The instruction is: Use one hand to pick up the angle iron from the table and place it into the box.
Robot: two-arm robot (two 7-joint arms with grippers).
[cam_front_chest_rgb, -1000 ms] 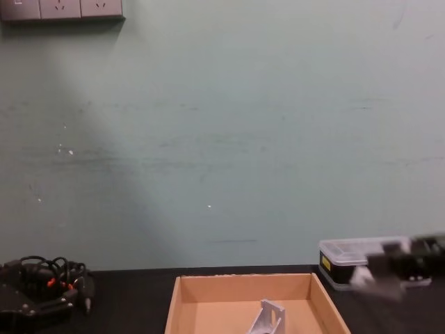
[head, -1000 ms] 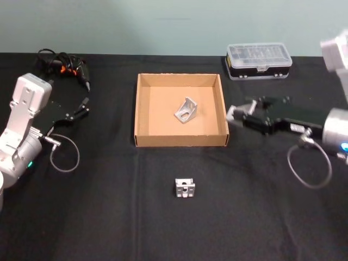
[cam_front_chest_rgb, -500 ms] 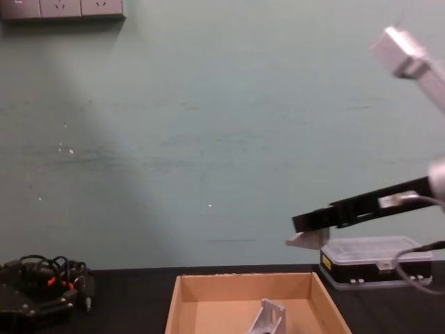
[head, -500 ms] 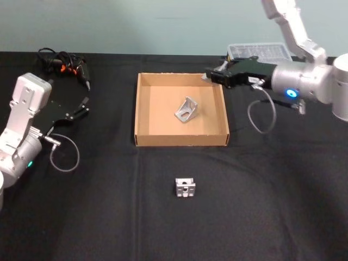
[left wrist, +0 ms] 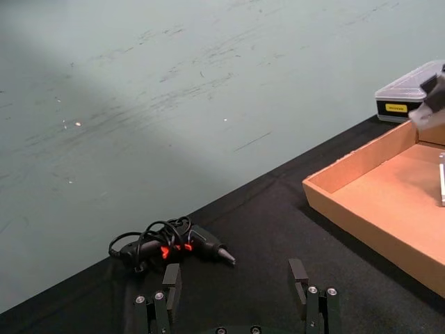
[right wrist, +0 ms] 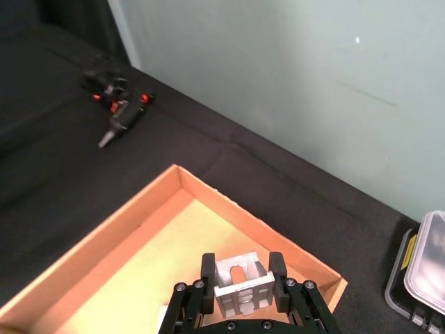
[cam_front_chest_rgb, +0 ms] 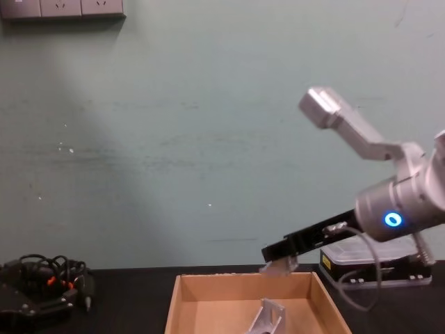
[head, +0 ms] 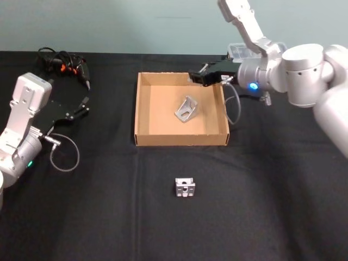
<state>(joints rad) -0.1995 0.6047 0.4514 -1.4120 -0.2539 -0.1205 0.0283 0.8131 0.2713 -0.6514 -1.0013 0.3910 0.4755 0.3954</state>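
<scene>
My right gripper (head: 197,77) hangs above the far right corner of the tan cardboard box (head: 181,140), shut on a silver angle iron (right wrist: 242,287). The chest view shows that held angle iron (cam_front_chest_rgb: 279,266) just above the box's back wall (cam_front_chest_rgb: 243,287). A second angle iron (head: 186,110) lies inside the box, leaning on its floor. Another angle iron (head: 185,187) sits on the black table (head: 272,206) in front of the box. My left gripper (head: 82,106) rests parked at the far left, open and holding nothing.
A clear-lidded plastic case (cam_front_chest_rgb: 365,259) with a yellow label stands behind the box to the right. At the back left lies a black tool with tangled cables (head: 62,62). Open tabletop stretches on both sides of the loose angle iron.
My right arm moved from beside the box's right wall and swung left, so its gripper now hangs over the box's far right corner. The left arm stayed still.
</scene>
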